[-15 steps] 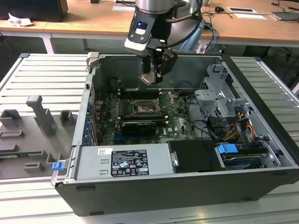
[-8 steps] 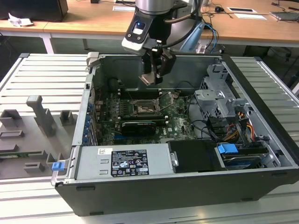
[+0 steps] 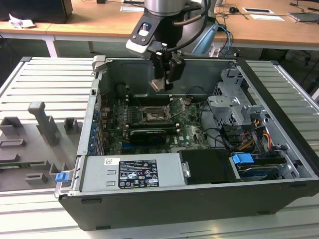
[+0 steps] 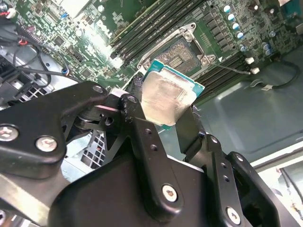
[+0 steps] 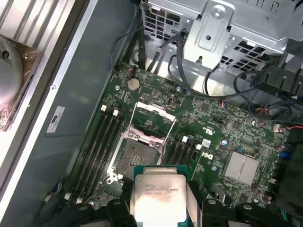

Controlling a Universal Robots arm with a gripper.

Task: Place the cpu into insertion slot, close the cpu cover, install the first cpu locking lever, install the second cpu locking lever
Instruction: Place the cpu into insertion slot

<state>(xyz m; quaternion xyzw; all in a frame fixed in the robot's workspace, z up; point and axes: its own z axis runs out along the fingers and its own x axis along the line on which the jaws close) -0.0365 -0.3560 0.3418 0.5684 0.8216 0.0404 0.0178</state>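
Observation:
My gripper (image 3: 162, 81) is shut on the cpu (image 3: 158, 85), a small flat chip with a pale metal top, and holds it by two opposite edges. It hangs in the air above the motherboard, over the far side of the open computer case. In both wrist views the cpu (image 4: 166, 98) (image 5: 158, 195) sits between the black fingers (image 4: 136, 94). The insertion slot (image 5: 134, 156) (image 4: 182, 51) (image 3: 152, 116) lies below it, bare and dark inside its silver frame. The cpu cover (image 5: 152, 119) stands swung up from the slot's right edge. A thin lever (image 4: 233, 69) sticks out beside the slot.
Long black memory slots (image 5: 97, 144) flank the socket on both sides. A metal drive cage (image 3: 234, 102) with cables stands at the exterior view's right. A grey power supply (image 3: 132, 171) fills the case's near side. The case walls (image 3: 97, 94) ring the board.

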